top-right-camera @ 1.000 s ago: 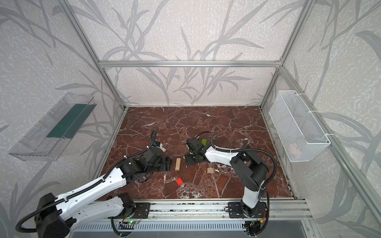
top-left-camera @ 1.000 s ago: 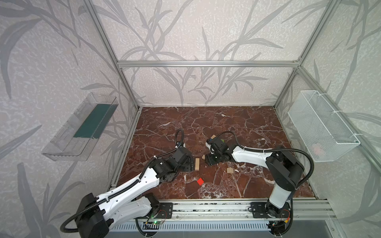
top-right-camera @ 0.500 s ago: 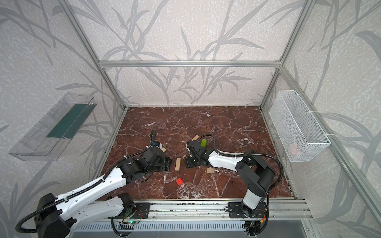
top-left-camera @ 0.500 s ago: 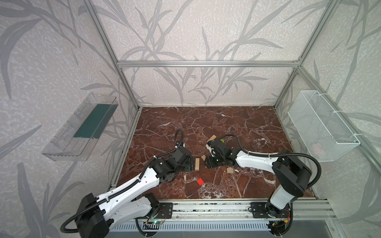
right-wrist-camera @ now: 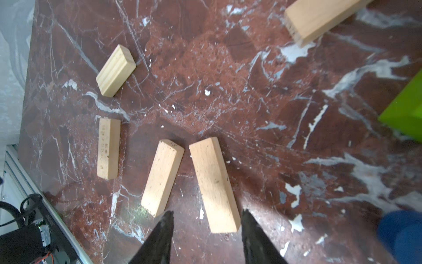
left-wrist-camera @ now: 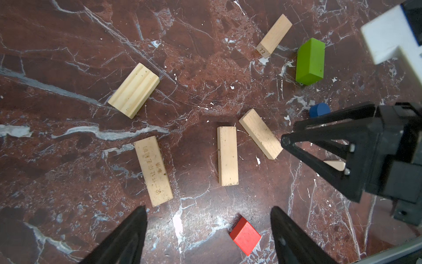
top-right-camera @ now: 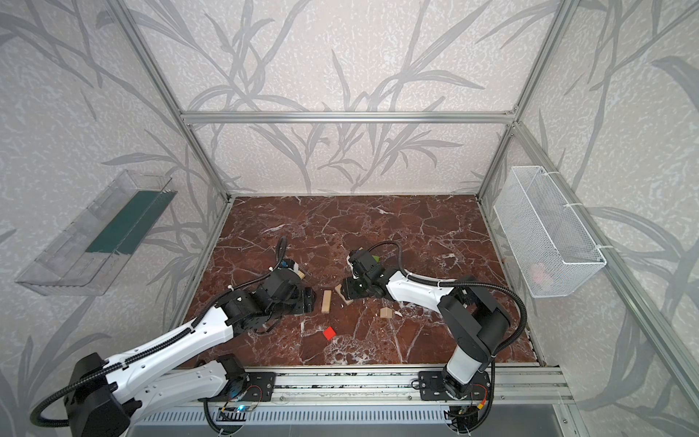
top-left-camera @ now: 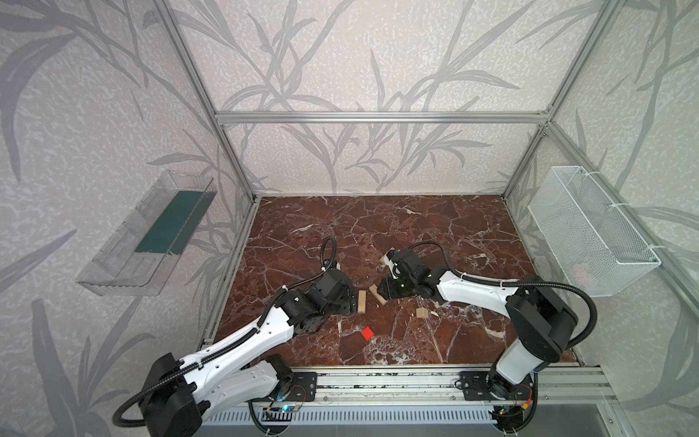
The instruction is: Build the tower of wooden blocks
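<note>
**A:** How do your jaws stand?

**B:** On my left gripper (left-wrist-camera: 208,208) they're wide apart above the marble floor (left-wrist-camera: 68,68), gripping nothing. The red cube (left-wrist-camera: 245,235) lies near. On my right gripper (right-wrist-camera: 207,212) they're apart, straddling one end of a pale plank (right-wrist-camera: 213,182), not yet clamped.

**A:** The other blocks?

**B:** All lie singly: planks (left-wrist-camera: 227,155), lime-green oblong (left-wrist-camera: 310,61), blue piece (left-wrist-camera: 319,109), pointed piece (top-left-camera: 421,313).

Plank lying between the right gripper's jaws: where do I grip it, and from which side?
Take the plank across its long sides, from above, on the half nearest the right gripper. It lies flat on the marble, and the neighbouring plank nearly touches its far end, leaving room only nearer.
</note>
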`<state>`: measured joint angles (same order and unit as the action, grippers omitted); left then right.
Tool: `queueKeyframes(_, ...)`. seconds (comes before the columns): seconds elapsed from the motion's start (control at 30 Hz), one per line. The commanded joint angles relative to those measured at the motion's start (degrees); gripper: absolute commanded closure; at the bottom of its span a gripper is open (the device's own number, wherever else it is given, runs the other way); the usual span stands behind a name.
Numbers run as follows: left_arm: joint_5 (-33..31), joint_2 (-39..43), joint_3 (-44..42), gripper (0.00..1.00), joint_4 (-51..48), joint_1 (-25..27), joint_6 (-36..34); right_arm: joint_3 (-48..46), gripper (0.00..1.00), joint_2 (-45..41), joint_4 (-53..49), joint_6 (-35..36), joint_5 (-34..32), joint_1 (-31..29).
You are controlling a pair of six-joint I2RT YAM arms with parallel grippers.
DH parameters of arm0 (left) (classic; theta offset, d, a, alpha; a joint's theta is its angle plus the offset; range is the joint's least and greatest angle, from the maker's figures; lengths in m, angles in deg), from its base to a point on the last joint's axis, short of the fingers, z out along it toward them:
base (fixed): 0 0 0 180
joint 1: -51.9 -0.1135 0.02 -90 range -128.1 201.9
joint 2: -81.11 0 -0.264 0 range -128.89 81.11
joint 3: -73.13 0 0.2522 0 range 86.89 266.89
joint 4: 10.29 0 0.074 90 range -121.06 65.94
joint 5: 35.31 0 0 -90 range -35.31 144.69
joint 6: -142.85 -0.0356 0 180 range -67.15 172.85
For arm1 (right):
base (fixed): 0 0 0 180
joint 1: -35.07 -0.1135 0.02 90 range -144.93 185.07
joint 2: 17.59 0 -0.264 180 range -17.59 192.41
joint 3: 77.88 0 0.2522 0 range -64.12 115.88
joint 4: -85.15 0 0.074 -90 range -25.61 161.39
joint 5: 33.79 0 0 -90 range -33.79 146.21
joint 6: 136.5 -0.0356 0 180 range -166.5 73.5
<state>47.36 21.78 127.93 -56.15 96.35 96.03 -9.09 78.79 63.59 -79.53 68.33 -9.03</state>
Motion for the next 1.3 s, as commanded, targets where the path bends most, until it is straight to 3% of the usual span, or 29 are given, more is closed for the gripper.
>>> queueKeyframes(0.0,-0.19,-0.77,1.29,0.17,1.24,-0.46,0.42,2.39,0.54,2.98,-1.09,1.15,1.94,0.72)
queueKeyframes(0.3,0.3,-1.12,0.6,0.17,1.8,-1.37,0.62,2.95,0.62,7.23,0.7,1.15,3.89,0.77)
queueKeyframes(0.7,1.1,-1.4,-0.13,0.14,1.55,-2.52,1.8,-2.36,0.74,5.85,5.16,-1.15,5.13,0.33)
queueKeyframes(1.03,1.69,-1.05,-1.15,0.14,1.72,-2.96,1.91,-6.11,0.78,2.56,5.55,-3.17,2.13,-2.87)
queueKeyframes(1.27,1.87,-0.61,-1.4,0.14,1.94,-3.55,1.65,-7.37,0.79,2.15,7.06,-8.76,-0.96,-5.71)
